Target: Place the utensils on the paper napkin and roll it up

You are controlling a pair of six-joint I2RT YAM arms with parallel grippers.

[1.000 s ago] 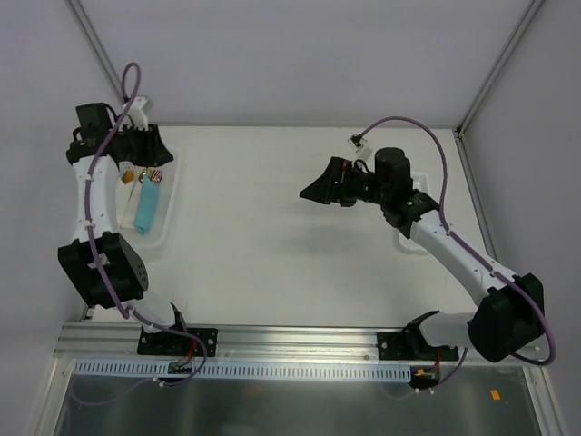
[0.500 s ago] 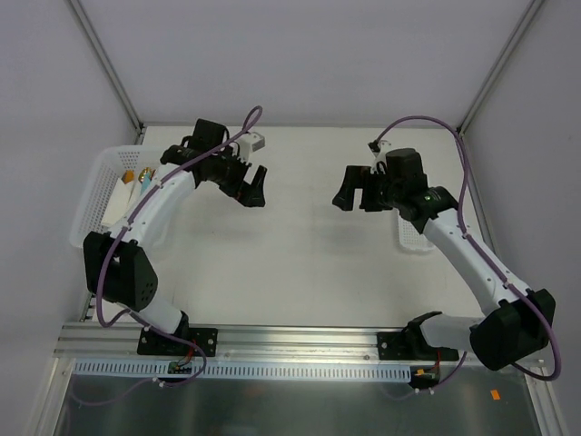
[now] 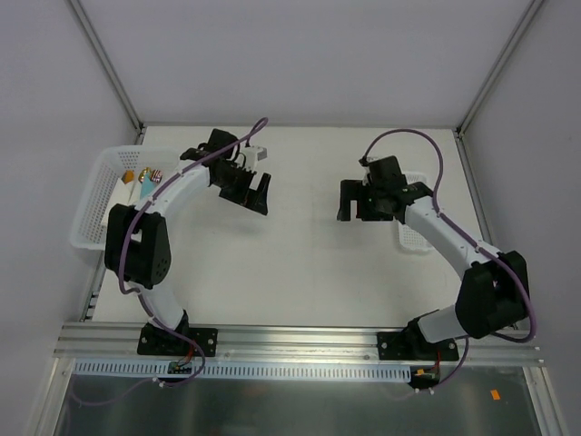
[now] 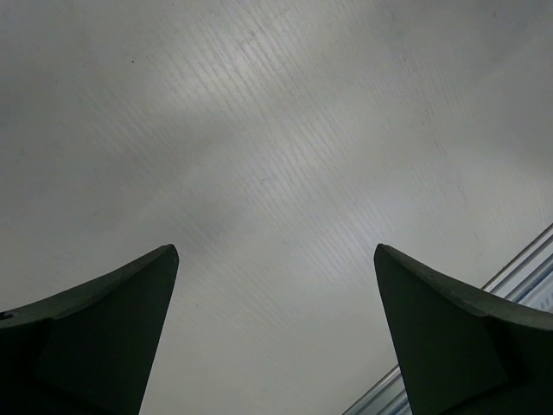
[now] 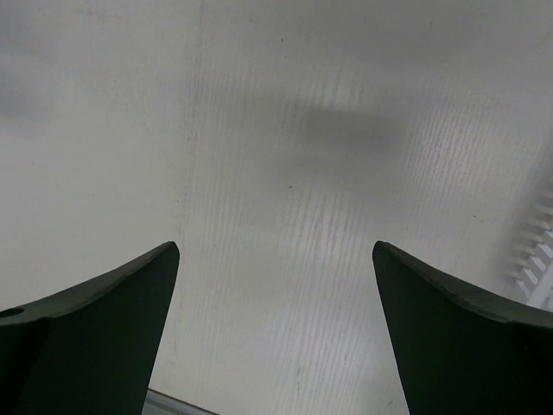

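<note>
The paper napkin (image 3: 145, 189) lies as a narrow teal roll inside the white basket (image 3: 89, 211) at the table's left edge. A shiny pinkish utensil head (image 3: 156, 174) shows at its far end. My left gripper (image 3: 254, 202) hangs over the bare table to the right of that basket. It is open and holds nothing (image 4: 275, 248). My right gripper (image 3: 354, 211) is right of centre, facing the near side. It is open and holds nothing too (image 5: 276, 245). Both wrist views show only white tabletop between the fingers.
A gold-tipped piece (image 3: 130, 175) lies in the left basket beside the roll. A second white basket (image 3: 413, 238) sits under my right forearm, and its rim (image 5: 540, 259) edges the right wrist view. A metal rail (image 4: 518, 275) crosses the left wrist view's lower right corner.
My left arm has swung from the left basket out over the table, and its jaws have opened. The teal roll stays in the basket. My right gripper has turned toward the near side.
</note>
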